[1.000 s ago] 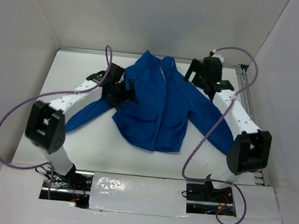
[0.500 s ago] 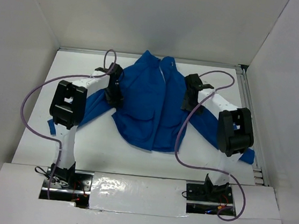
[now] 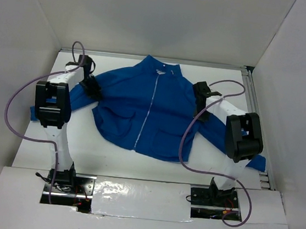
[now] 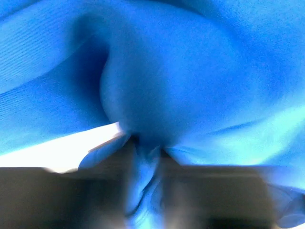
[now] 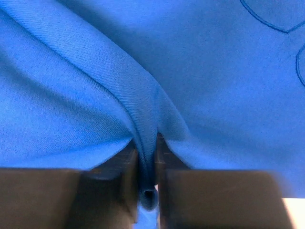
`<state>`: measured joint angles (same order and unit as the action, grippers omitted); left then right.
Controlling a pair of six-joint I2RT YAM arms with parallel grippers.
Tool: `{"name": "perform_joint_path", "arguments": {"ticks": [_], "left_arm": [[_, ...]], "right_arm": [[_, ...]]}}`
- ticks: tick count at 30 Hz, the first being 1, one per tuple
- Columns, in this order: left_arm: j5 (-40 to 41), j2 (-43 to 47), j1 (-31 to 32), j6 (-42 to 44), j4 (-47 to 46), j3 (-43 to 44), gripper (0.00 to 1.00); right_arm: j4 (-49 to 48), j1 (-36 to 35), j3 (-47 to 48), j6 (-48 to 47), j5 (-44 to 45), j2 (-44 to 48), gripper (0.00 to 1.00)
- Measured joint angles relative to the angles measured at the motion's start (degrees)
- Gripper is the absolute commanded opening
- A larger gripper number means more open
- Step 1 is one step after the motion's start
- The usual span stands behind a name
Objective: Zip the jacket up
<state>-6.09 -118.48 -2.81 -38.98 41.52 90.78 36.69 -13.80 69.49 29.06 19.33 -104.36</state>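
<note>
The royal-blue jacket (image 3: 142,110) lies front up, spread wide across the table, collar at the far side. Its pale zipper (image 3: 147,111) runs down the middle of the front. My left gripper (image 3: 93,89) is shut on a fold of jacket fabric at the left shoulder, where the left sleeve joins. The left wrist view shows that pinched blue fold (image 4: 143,176) between blurred dark fingers. My right gripper (image 3: 200,106) is shut on a fold at the right shoulder. The right wrist view shows the fold (image 5: 147,162) squeezed between the two fingers.
White enclosure walls stand on the left, back and right. A metal rail (image 3: 255,112) runs along the table's right edge. The sleeves trail to the left (image 3: 34,113) and to the right (image 3: 257,162). Purple cables loop above both arms.
The left gripper has pulled the jacket's shoulders apart; it moved somewhat to the left. The jacket is spread wider and flatter, and the zipper line lies straight down its middle.
</note>
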Motion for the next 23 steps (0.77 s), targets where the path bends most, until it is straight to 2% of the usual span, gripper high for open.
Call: {"name": "perform_joint_path", "arguments": {"ticks": [1,2,3,4,9,12,15,19,23], "left_arm": [[-1.0,0.0,-1.0,0.8,0.4,0.7,0.62],[-1.3,0.0,-1.6,1.5,0.7,1.5,0.93],[-1.2,0.0,-2.3,2.4,0.8,2.6,0.99],[-1.5,0.0,-2.9,3.2,0.5,4.0,0.99],[-4.9,0.9,-4.9,4.5,0.3,11.4,0.99],[-6.3,5.9,-4.4,4.8,-0.2,10.5,0.99],[-7.2,16.2,-2.6,6.0,-1.3,4.7,0.99],[-8.7,34.8,0.8,6.5,-6.6,-7.8,0.99],[-14.1,53.1,1.8,7.4,-11.6,-20.2,0.99]], "right_arm": [[-0.3,-0.1,-0.3,0.0,-0.4,0.6,0.42],[-0.7,-0.3,-0.8,-0.4,-0.7,1.5,0.86],[-0.8,-0.3,-1.1,-0.7,-0.8,2.6,0.93],[-0.7,-0.3,-1.4,-2.0,-1.1,4.1,1.0],[-2.0,-0.1,-1.6,-3.8,-4.4,15.9,1.0],[-3.9,1.0,-1.6,-3.2,-7.3,25.2,1.0],[-6.6,4.0,-2.0,-1.6,-9.0,36.1,1.0],[-7.7,6.3,-3.3,0.8,-7.5,48.8,1.0],[-7.1,6.3,-4.8,2.3,-5.4,57.2,1.0]]}}
